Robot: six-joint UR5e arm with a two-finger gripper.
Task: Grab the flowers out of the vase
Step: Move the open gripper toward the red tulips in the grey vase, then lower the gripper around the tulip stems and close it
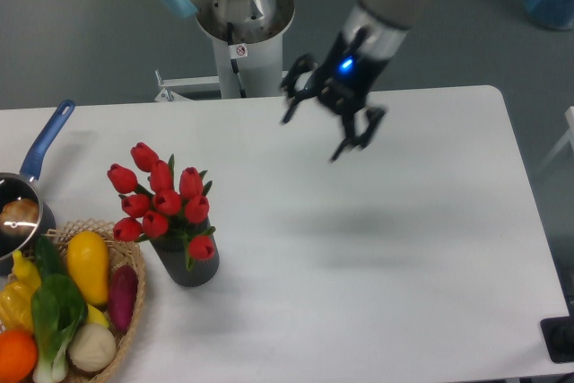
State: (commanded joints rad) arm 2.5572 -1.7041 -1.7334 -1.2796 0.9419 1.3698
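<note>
The flowers (pixel 161 199), a bunch of red tulip buds with green leaves, stand upright in the vase (pixel 190 263), a short dark grey cylinder on the left part of the white table. My gripper (pixel 313 137) hangs in the air above the table's back middle, well to the right of and behind the flowers. Its two black fingers are spread apart and hold nothing. A blue light glows on its wrist.
A wicker basket (pixel 134 311) with colourful vegetables sits at the front left, right beside the vase. A steel pan with a blue handle (pixel 45 143) lies at the left edge. The arm's base post (pixel 242 42) stands behind the table.
</note>
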